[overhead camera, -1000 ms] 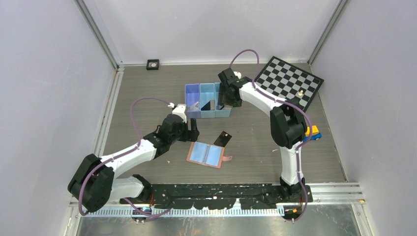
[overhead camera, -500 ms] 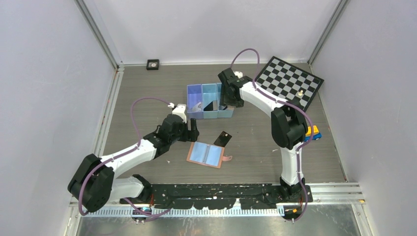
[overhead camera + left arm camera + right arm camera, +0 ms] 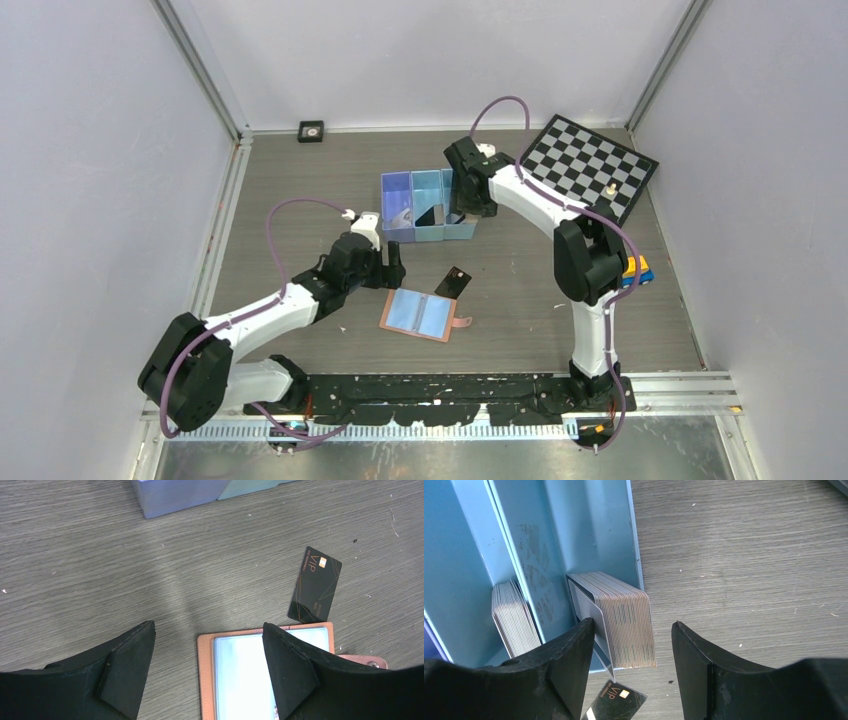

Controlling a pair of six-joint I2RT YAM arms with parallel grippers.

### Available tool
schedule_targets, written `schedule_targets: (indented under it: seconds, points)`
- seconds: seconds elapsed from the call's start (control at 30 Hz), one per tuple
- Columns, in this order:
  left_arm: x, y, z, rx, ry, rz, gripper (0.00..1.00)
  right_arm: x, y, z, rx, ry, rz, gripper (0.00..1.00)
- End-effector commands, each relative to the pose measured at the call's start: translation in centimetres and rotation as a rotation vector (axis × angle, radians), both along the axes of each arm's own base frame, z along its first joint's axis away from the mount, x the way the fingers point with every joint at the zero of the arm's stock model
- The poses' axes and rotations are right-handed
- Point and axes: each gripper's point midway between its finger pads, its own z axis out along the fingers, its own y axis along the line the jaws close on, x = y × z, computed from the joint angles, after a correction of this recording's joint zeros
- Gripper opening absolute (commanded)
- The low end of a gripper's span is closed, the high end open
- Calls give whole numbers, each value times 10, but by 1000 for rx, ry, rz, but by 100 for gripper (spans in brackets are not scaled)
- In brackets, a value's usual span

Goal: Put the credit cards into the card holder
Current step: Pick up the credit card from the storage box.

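Black credit card (image 3: 315, 585) lies flat on table just beside open card holder (image 3: 240, 680), long axis diagonal, pointing approx. to blue bin (image 3: 430, 234). Left gripper (image 3: 207, 630) jaws wide above holder; right gripper (image 3: 631, 630) jaws wide, card stack (image 3: 624, 620) betw. them

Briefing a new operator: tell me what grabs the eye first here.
The card holder lies open, blue lining up, mid-table, a black credit card by its far edge. The right end effector hangs open over a card stack in the blue bin; a checkerboard sits far right.

Credit card (image 3: 454, 281) lies between card holder (image 3: 418, 314) and bin (image 3: 430, 234)
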Motion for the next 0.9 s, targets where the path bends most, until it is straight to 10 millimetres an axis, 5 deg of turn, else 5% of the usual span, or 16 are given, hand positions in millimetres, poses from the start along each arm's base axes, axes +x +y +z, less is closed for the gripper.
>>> schedule_targets:
  seconds: [0.0,0.87]
  points:
    - [4,-2,4,-12,-13,-4,81,6,-13,51,-8,-101,-25,62]
    - [4,-3,2,-11,-3,-7,81,4,-12,58,0,-108,-11,25]
